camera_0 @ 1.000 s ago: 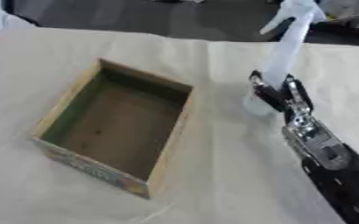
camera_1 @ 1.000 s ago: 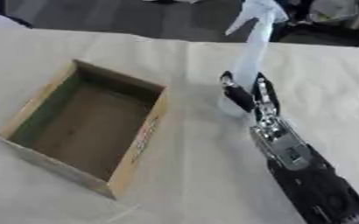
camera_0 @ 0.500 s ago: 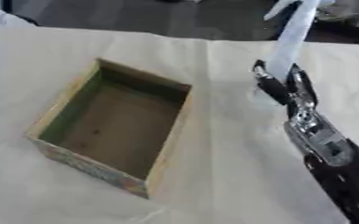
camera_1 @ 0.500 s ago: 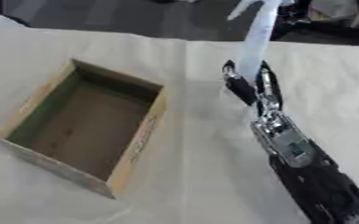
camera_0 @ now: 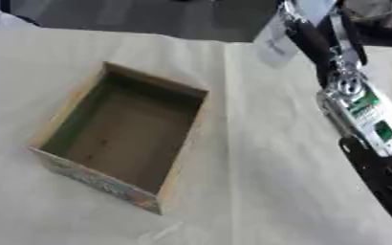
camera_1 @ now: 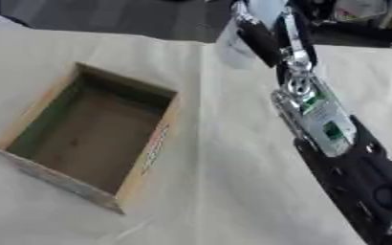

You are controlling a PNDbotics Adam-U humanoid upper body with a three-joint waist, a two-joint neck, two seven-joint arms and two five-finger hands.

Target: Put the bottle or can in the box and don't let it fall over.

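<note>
box: open cardboard box (camera_0: 120, 139), empty, resting on the cream-covered table (camera_0: 258, 158), left of centre
bottle: pale translucent spray bottle (camera_0: 276, 40), held off the table near the top edge
right hand: right hand (camera_0: 316, 36), fingers curled around the bottle

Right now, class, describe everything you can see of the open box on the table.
The box is an open-topped rectangular tray, seemingly cardboard, with tan rims, a dull brown floor and a greenish inner left wall. Coloured print runs along its outer sides. It sits flat and askew on the cream cloth, empty; nothing touches it but the cloth.
</note>
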